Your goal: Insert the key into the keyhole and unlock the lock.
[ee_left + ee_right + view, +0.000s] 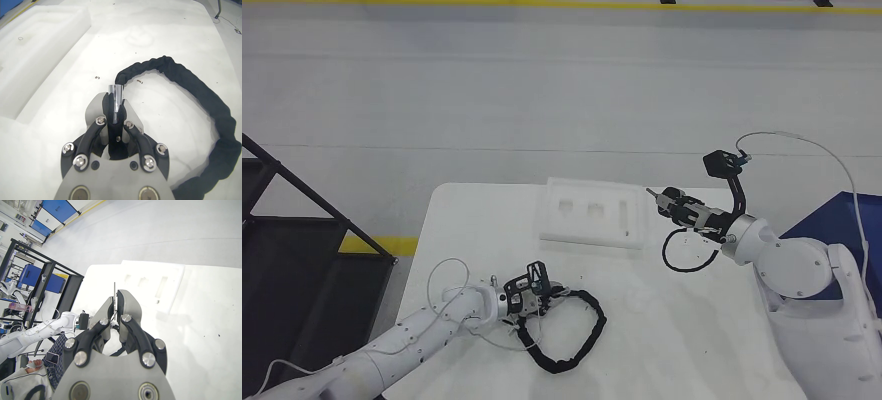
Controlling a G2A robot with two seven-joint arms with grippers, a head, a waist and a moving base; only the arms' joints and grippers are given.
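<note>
Down on the robot's side of the tray (572, 232), near its left end, the left gripper (115, 98) is clenched on the lock (577, 345), its fingers pinching the chrome cylinder (115, 92) at one end. From that cylinder the black sleeve (189, 75) curls away in a loop that lies flat on the table (702, 330), apart from the tray. The cylinder's open end points past the fingertips, roughly rightward along the tray's near edge. Off the tray's right edge sits the right gripper (115, 298), grasping the key (114, 287) between its pads. The thin blade, seen edge-on in the right wrist view, sticks out beyond the fingertips with its tip just over that edge. How high it is held above the tray cannot be told. Key and lock are well apart, one at the tray's right edge, the other off its near left end. One of the tray's three recesses holds a small ring (20, 38).
</note>
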